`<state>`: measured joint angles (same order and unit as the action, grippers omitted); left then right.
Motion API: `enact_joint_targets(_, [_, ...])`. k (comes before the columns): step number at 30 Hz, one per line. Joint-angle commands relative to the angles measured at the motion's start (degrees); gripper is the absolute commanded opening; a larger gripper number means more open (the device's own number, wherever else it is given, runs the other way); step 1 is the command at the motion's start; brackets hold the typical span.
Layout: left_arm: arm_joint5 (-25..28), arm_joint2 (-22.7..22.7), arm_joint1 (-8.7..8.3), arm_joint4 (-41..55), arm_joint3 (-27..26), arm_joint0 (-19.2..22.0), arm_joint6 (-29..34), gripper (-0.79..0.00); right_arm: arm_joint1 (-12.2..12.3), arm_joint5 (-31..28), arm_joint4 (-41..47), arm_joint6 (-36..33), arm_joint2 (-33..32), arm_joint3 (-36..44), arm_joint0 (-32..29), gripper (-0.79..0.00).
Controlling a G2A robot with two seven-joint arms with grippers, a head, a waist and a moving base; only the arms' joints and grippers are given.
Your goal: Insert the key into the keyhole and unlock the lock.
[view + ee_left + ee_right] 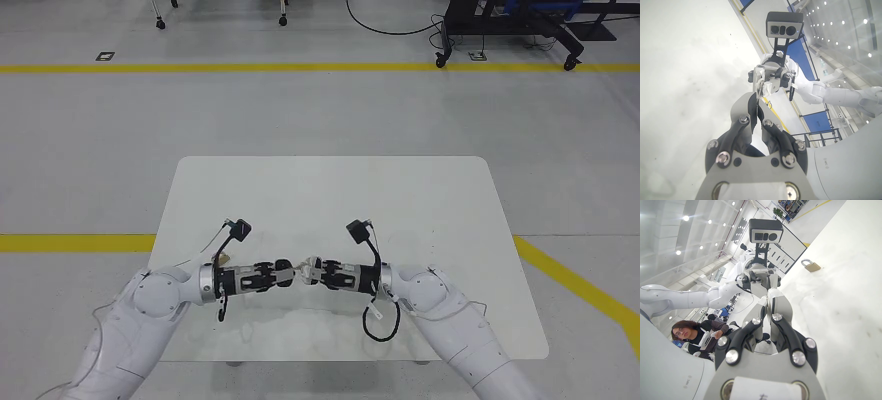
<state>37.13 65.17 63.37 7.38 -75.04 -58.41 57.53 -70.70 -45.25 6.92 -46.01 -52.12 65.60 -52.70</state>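
Brassy metal padlock (811,266), shiny metal key (759,90), matt white table (838,298)

A white table (440,200) lies under the left claw (291,272), on a pale grey floor (90,140). One yellow line (300,68) crosses far beyond the claw. A second yellow line (70,242) runs out to its left and right. A black cart (515,22) stands far beyond, to its right. Ceiling lights (843,22) shine overhead, and white cabinets (783,256) stand beyond the table.
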Motion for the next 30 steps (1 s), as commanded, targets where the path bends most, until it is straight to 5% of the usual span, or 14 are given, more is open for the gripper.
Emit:
enact_joint_targets(1, [-0.3, 0.1, -0.1, 0.5, -0.2, -0.2, -0.1, -0.665, 0.0, 0.1, 0.0, -0.1, 0.0, 0.2, -0.1, -0.785])
enact_joint_targets(3, [-0.2, 0.2, -0.16, 0.9, -0.2, -0.3, 0.0, -0.486, 0.1, 0.1, 0.0, -0.1, 0.0, 0.3, -0.2, -0.785])
enact_joint_targets(5, [0.0, 0.1, -0.22, 1.7, -0.3, -0.3, 0.3, -0.456, 0.1, 0.3, -0.1, -0.2, 0.0, 0.4, -0.1, -0.785])
enact_joint_targets(7, [0.1, 0.1, -0.28, 2.0, -0.2, -0.2, 0.5, -0.529, 0.1, 0.3, -0.1, -0.2, 0.1, 0.4, -0.1, -0.785])
enact_joint_targets(10, [0.4, 0.0, -0.33, 2.5, 0.0, -0.2, 0.6, -0.785, 0.1, 0.2, 0.1, 0.0, 0.0, 0.4, -0.2, -0.785])
enact_joint_targets(18, [1.6, -0.1, -0.48, 3.5, 0.4, -0.3, 0.0, -0.785, 0.1, 0.2, 0.1, 0.0, 0.0, 0.2, -0.1, -0.785])
enact_joint_targets(21, [2.4, 0.0, -0.52, 4.9, 0.8, -0.4, -0.4, -0.631, 0.1, 0.2, 0.2, 0.0, 0.0, 0.2, -0.1, -0.785])
enact_joint_targets(24, [2.9, 0.1, -0.59, 5.3, 1.0, -0.5, -0.5, -0.674, 0.1, 0.4, 0.2, -0.1, 0.1, 0.1, 0.0, -0.785])
enact_joint_targets(26, [2.9, 0.0, -0.63, 5.3, 1.0, -0.4, -0.5, -0.785, 0.1, 0.5, 0.2, -0.2, 0.2, 0.1, 0.0, -0.785])
enact_joint_targets(30, [2.8, -0.3, -0.67, 5.2, 1.0, -0.3, -0.6, -0.785, 0.0, 0.5, 0.2, -0.1, 0.3, 0.0, 0.1, -0.785])
